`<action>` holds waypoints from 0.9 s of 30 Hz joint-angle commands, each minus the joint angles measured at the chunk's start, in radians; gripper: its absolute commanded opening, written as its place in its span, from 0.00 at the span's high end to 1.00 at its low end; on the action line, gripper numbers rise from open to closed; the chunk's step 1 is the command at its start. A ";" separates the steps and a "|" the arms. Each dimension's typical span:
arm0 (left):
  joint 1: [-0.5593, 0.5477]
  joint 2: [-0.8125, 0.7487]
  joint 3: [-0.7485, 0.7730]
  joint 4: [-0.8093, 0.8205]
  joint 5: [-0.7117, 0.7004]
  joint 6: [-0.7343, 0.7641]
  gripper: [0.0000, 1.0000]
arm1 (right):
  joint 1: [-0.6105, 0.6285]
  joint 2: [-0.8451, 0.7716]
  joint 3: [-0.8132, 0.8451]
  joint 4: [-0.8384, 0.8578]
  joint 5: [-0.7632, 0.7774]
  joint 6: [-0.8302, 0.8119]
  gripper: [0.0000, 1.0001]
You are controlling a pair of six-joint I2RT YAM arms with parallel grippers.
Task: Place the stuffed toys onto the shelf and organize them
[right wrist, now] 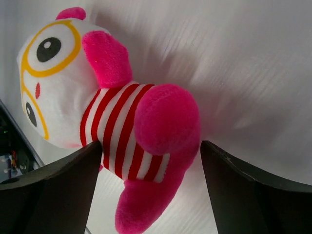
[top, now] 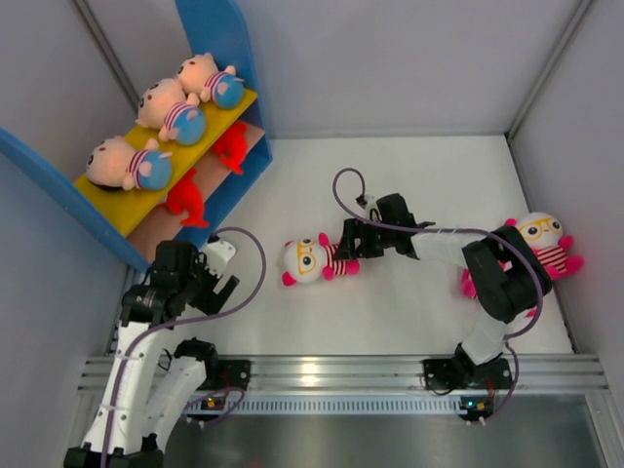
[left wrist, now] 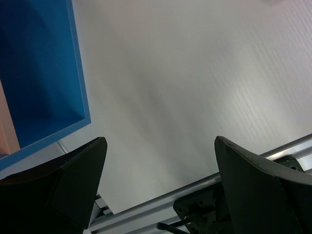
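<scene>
The shelf [top: 210, 29] stands at the back left, with three peach dolls [top: 127, 164] on its yellow upper board and two red creatures [top: 185, 200] on the tan lower board. A white owl with yellow glasses [top: 310, 258] lies flat mid-table. My right gripper [top: 349, 244] is open around its pink legs; in the right wrist view the owl [right wrist: 112, 117] lies between the spread fingers of that gripper [right wrist: 151, 144]. A second owl [top: 541, 239] lies at the right, partly behind the right arm. My left gripper [top: 222, 283] is open and empty.
In the left wrist view the left gripper [left wrist: 161, 139] hangs over bare table beside the shelf's blue side panel [left wrist: 39, 63]. Grey walls close in the table on three sides. An aluminium rail [top: 331, 370] runs along the near edge.
</scene>
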 commanded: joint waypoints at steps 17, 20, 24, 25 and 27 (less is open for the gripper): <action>0.061 -0.169 -0.244 0.204 -0.359 -0.131 0.02 | 0.054 0.162 0.258 0.434 0.095 0.534 1.00; 0.067 -0.174 -0.244 0.204 -0.342 -0.125 0.02 | 0.100 0.309 0.486 0.376 0.174 0.571 1.00; 0.067 -0.174 -0.247 0.208 -0.320 -0.116 0.02 | 0.148 0.554 0.795 0.188 0.274 0.592 1.00; 0.067 -0.179 -0.250 0.211 -0.317 -0.117 0.02 | 0.165 0.593 0.900 0.169 0.312 0.609 1.00; 0.067 -0.193 -0.250 0.211 -0.313 -0.111 0.02 | 0.177 0.696 0.985 0.134 0.341 0.656 1.00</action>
